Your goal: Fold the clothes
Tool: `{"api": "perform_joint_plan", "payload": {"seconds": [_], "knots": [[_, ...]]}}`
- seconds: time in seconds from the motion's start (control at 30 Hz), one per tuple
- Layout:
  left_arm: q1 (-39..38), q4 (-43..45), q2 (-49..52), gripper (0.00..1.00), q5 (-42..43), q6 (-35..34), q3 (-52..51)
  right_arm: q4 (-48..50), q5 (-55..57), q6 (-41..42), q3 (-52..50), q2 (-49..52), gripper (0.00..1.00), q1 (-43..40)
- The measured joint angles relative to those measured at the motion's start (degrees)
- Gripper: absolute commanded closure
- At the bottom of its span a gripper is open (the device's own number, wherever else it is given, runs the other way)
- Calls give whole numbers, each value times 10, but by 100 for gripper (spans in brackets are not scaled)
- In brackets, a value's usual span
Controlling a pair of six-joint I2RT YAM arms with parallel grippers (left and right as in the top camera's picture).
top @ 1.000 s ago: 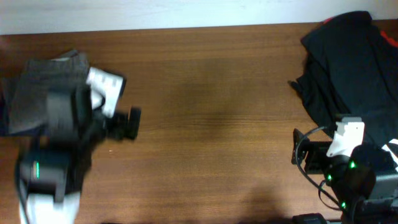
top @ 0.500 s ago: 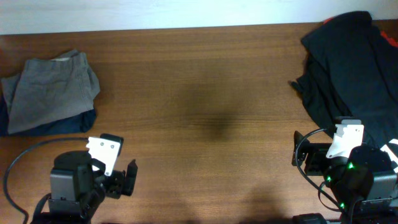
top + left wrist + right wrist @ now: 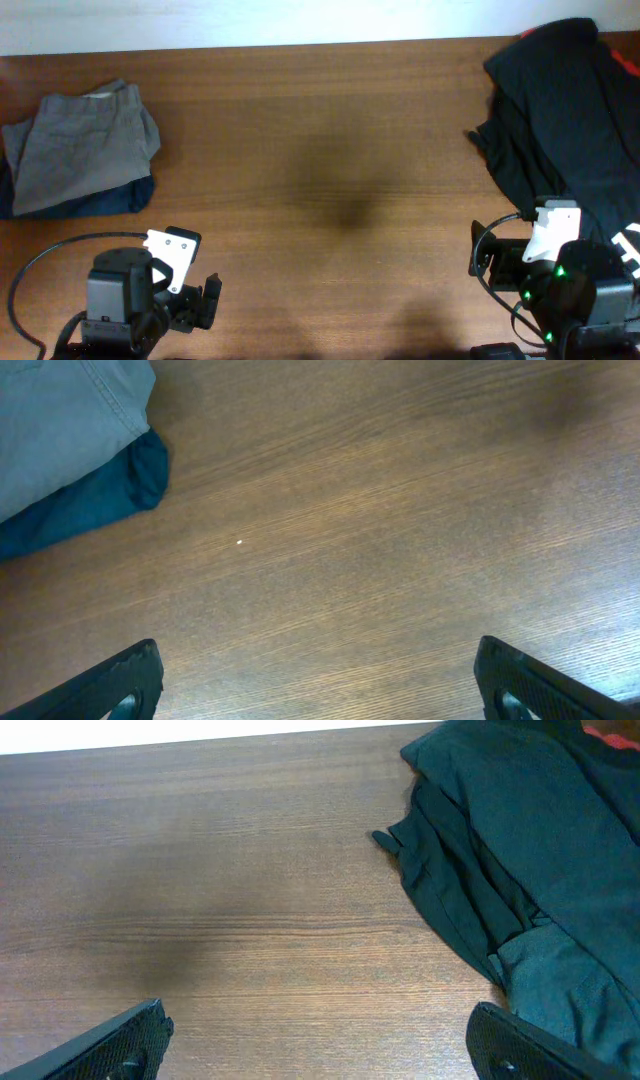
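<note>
My left tool [image 3: 204,303] is held high over the near left part of the bench [image 3: 330,130]. Its fingers [image 3: 125,680] are spread wide, and only bare wood shows between them. My right tool [image 3: 482,256] is held high at the near right, with its fingers [image 3: 130,1040] equally spread and nothing between them.

Location of the clothes:
- The grey garment [image 3: 85,145] lies folded at the far left of the bench. It is well apart from my left tool.
- The navy piece [image 3: 110,198] lies under the grey garment. Its edge projects along the near side.
- The black garments [image 3: 560,110] lie in a loose, unfolded heap at the far right. The heap reaches down to just beside my right arm. A red edge [image 3: 622,55] shows at its far corner.

The middle of the bench carries only a faint shadow.
</note>
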Motion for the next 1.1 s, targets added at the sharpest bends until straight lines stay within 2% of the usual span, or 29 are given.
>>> {"api": "perform_joint_plan", "payload": {"seconds": [0.17, 0.47, 0.7, 0.87, 0.93, 1.0, 1.1], "knots": [[0, 0, 0, 1, 0, 0, 0, 57, -1, -2, -95, -96, 1, -13], [0, -1, 0, 1, -2, 0, -2, 282, -30, -2, -338, -296, 1, -45], [0, -1, 0, 1, -2, 0, -2, 445, -40, -8, -442, -309, 1, -46], [0, 0, 0, 1, -2, 0, -2, 574, -42, -46, -504, -309, 1, -46], [0, 0, 0, 1, -2, 0, -2, 582, -42, -57, -525, -309, 1, -46], [0, -1, 0, 1, -2, 0, -2, 538, -41, -64, -535, -310, 1, -46], [0, -1, 0, 1, -2, 0, -2, 532, -40, -67, -539, -309, 1, -46]]}}
